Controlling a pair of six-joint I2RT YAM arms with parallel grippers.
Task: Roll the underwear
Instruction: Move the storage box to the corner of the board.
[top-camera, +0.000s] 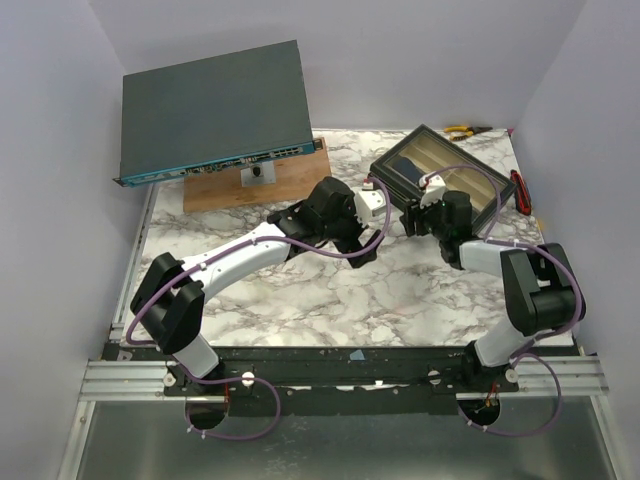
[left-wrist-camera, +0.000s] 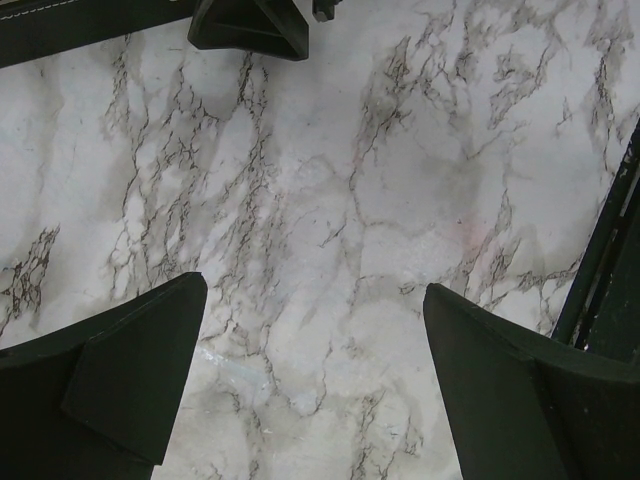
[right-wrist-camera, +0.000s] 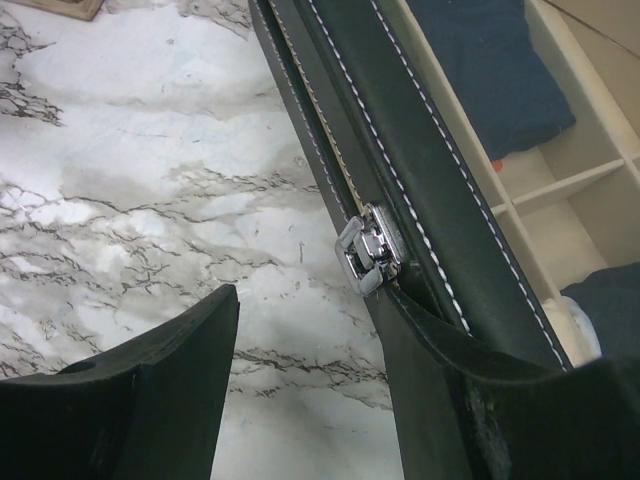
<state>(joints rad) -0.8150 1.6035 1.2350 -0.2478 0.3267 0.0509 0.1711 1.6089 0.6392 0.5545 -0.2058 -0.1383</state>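
Bench (top-camera: 300, 290), marble-patterned top. One closed, clear-lidded box (top-camera: 470, 152), black with white stitching, sits at the upper right of the overhead view. Pale dividers split the inside into compartments.

Box contents in the right wrist view: two pieces of dark blue fabric. One piece (right-wrist-camera: 490, 60) fills the compartment at the top of the frame. The second (right-wrist-camera: 610, 295) shows at the right edge, in a separate compartment. One metal clasp (right-wrist-camera: 368, 255) sits on the outer wall of the box.

Underwear: not made out for certain in any of the three views, so I cannot tell where it lies.

Left gripper (left-wrist-camera: 312, 290): jaws released and spread wide, only bare marble between them.

Right gripper (right-wrist-camera: 315, 320): jaws apart and holding nothing, at the box's outer wall. The left finger stands over marble, with a strip of bench showing between it and the wall.

Elsewhere, overhead view: one grey-blue flat device (top-camera: 215, 110) at the upper left, resting on one wooden board (top-camera: 230, 190). One yellow tool (top-camera: 458, 129) lies beyond the box, at the far edge.
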